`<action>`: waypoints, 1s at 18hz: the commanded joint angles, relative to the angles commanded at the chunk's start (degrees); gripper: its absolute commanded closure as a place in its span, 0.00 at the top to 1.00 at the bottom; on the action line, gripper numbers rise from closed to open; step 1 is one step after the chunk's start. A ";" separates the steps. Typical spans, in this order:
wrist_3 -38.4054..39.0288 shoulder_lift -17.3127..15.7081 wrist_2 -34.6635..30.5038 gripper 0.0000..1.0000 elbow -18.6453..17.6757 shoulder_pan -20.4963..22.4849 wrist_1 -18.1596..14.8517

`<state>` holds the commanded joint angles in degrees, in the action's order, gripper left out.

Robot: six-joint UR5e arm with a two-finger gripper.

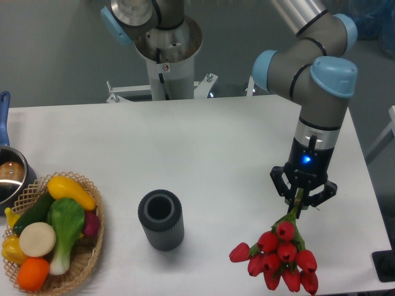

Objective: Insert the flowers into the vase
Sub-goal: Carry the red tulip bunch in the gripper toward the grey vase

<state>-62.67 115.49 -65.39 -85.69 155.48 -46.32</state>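
One gripper [302,203] clamps the stems of the flowers [281,254], buds down. Risk: buds enter the vase [161,219] first or jam, being wider than its mouth.

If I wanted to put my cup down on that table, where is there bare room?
The widest bare patch is the back half of the table, behind the vase. The strip between the vase and the flowers is also free. The left edge is crowded by the basket of toy vegetables and the pot; the front right corner holds the flowers and gripper.
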 joint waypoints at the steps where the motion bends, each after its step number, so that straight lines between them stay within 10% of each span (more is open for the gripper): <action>1: 0.00 0.00 0.00 0.18 -0.26 -0.09 0.00; 12: 1.84 -0.17 1.93 0.19 0.17 -1.23 0.00; 18: 2.20 0.26 18.00 0.19 0.97 -2.46 0.44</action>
<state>-60.47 115.75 -47.40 -84.73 153.02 -45.88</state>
